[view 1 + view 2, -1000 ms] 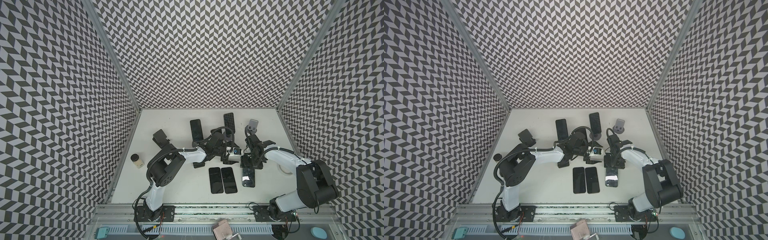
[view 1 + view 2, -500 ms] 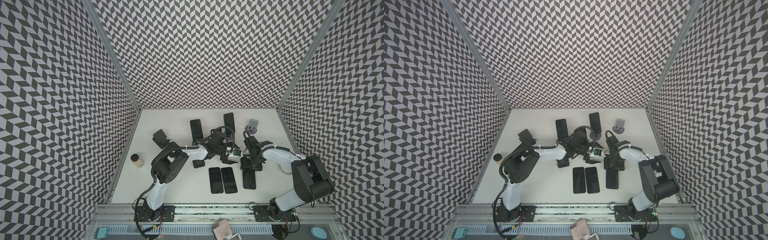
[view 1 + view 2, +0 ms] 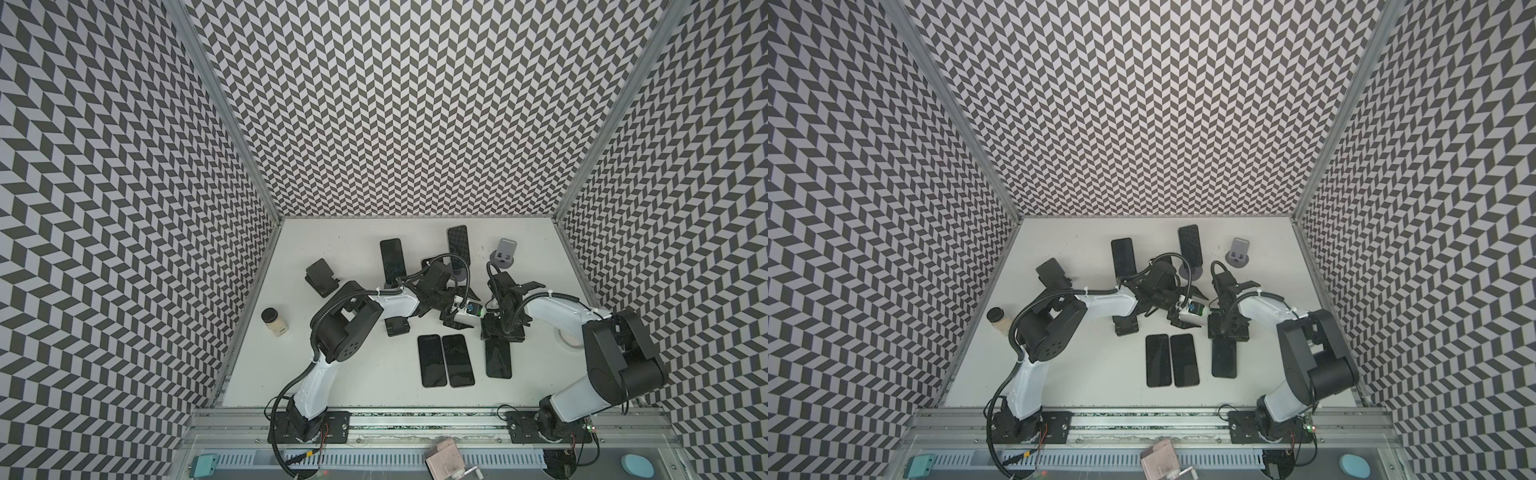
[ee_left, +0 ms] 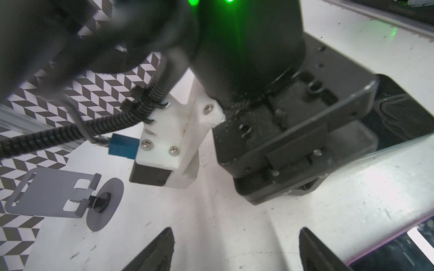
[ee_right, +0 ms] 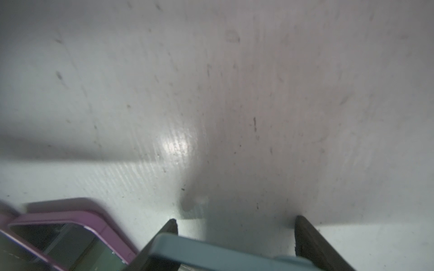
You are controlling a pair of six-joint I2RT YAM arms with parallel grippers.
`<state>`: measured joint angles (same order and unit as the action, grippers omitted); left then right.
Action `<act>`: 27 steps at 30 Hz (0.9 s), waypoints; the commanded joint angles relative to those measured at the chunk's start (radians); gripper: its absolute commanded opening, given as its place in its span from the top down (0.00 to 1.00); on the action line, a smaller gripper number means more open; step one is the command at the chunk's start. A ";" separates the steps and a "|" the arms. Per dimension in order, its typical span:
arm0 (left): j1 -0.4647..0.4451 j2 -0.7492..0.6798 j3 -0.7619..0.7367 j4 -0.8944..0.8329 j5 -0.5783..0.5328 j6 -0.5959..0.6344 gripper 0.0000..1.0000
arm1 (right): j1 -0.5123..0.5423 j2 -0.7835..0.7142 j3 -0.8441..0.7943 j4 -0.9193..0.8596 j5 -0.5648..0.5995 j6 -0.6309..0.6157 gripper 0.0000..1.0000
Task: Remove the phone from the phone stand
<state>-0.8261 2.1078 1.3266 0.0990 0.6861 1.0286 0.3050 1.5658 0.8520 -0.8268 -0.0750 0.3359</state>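
Observation:
The phone (image 3: 498, 361), dark-screened in a grey-blue case, lies flat on the white table (image 3: 374, 386) in both top views. My right gripper (image 3: 501, 336) is shut on its far end. In the right wrist view the case edge (image 5: 223, 253) spans the gap between the fingers of the right gripper (image 5: 236, 221). A low black phone stand (image 3: 456, 328) sits just left of my left gripper, with nothing on it. My left gripper (image 4: 236, 231) hangs open above bare table by this stand, holding nothing, and faces the right gripper's black body (image 4: 293, 140).
Two phones (image 3: 444, 359) lie side by side left of the held one; the nearer has a pink case (image 5: 70, 234). Two more phones (image 3: 392, 259) (image 3: 458, 249) stand propped at the back. There are also an empty grey stand (image 3: 505, 255), black stands (image 3: 322, 276) (image 3: 397, 326) and a small jar (image 3: 274, 328).
My right gripper has brought the phone down and a little toward the front, so it now lies flat. The left arm has reached slightly farther right, and its jaws have narrowed a little.

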 commanded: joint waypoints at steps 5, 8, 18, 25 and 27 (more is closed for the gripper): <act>0.010 -0.016 0.026 -0.028 0.036 0.048 0.17 | -0.068 0.061 -0.018 0.051 0.057 0.013 0.36; 0.008 -0.014 0.038 -0.040 0.044 0.053 0.17 | -0.080 0.057 -0.019 0.054 0.059 0.015 0.33; 0.002 -0.016 0.047 -0.031 0.053 0.024 0.17 | -0.084 0.074 -0.018 0.054 0.052 0.014 0.16; 0.001 0.014 0.073 -0.029 0.059 0.026 0.17 | -0.083 0.067 -0.015 0.051 0.053 0.015 0.12; 0.001 0.028 0.086 -0.045 0.054 0.038 0.17 | -0.083 0.051 -0.016 0.054 0.053 0.016 0.12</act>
<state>-0.8223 2.1086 1.3769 0.0753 0.7166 1.0462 0.2325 1.5894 0.8700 -0.8238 -0.0330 0.3515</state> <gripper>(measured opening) 0.829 0.874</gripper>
